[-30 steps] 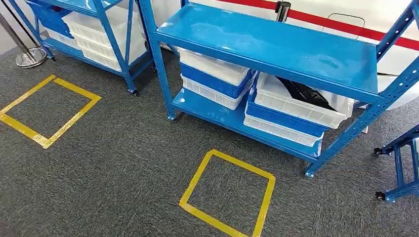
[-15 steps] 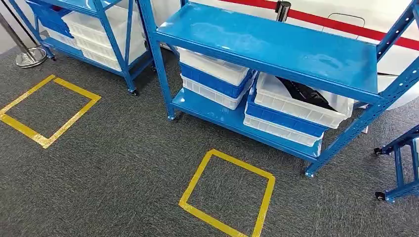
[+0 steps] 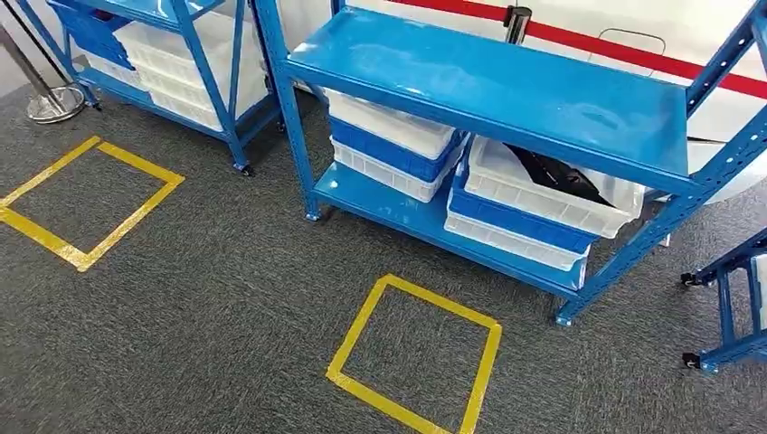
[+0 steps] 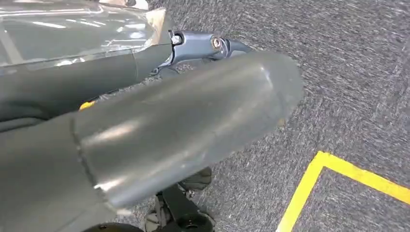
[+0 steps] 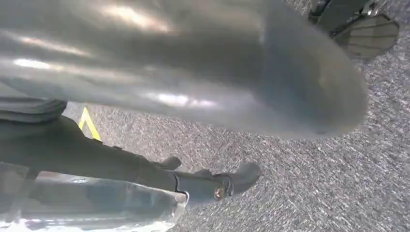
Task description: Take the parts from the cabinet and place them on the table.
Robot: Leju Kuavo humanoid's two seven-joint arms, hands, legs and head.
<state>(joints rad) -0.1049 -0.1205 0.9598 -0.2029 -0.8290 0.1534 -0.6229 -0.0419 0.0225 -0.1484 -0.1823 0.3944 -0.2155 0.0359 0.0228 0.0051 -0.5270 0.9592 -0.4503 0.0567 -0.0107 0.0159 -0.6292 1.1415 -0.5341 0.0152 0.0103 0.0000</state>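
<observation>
Parts: dark, long pieces lying in the top white bin of the right-hand stack on the cabinet's lower shelf; partly hidden under the upper shelf, so their exact shape cannot be told.
White bin: sits on a blue bin, which sits on another white bin; the stack is tilted a little toward the front.
Left-hand stack: white, blue and white bins piled on the same lower shelf, just beside the stack with the parts.
Cabinet: blue metal shelf rack on small feet; its bare glossy upper shelf overhangs the bins and covers the rear of both stacks.
In the way: the upper shelf above the bin, and the slanted blue post at the right front corner.
Second rack: blue, to the left, also loaded with white bins.
Floor: grey carpet, with a yellow tape square in front of the cabinet and another further left.
Stanchion base: chrome, at the far left.
Left hand: hangs above the carpet near yellow tape; whether its fingers are spread or curled cannot be told.
Right hand: blurred, close to the camera, above the carpet; state of fingers cannot be told.
</observation>
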